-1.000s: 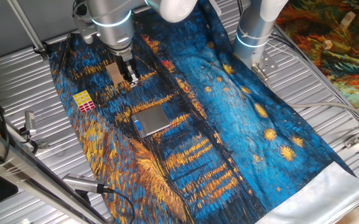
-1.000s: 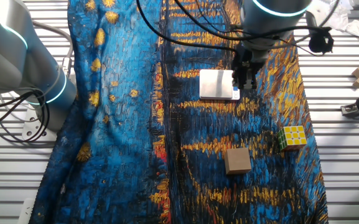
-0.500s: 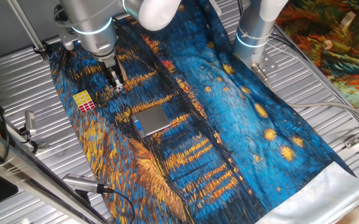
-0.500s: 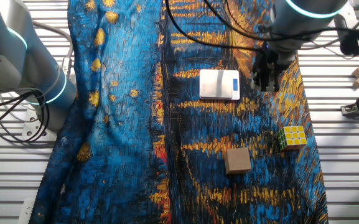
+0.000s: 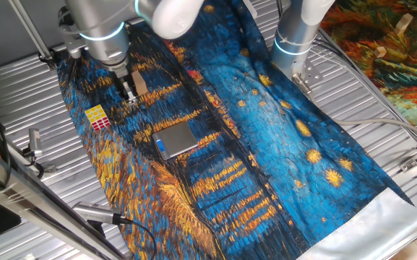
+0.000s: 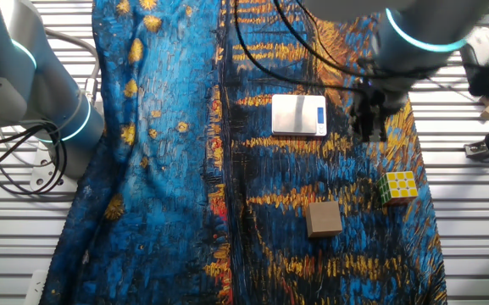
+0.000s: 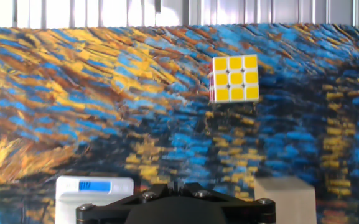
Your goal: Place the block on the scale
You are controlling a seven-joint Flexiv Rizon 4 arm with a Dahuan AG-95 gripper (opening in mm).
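A painted cloth point(image 6: 168, 152) in blue and orange swirls covers most of the ribbed metal table point(image 5: 381, 101). A second, idle robot arm point(image 6: 24, 76) stands at the cloth's edge. The working arm's gripper point(image 6: 369, 127) hangs above the cloth between the scale and the block; its fingers look close together and hold nothing. The scale point(image 6: 298, 114) lies flat near the cloth's middle, top plate bare. A tan wooden block point(image 6: 322, 218) sits just beside the Rubik's cube point(image 6: 399, 186), which rests on the cloth near its edge, yellow face up, untouched.
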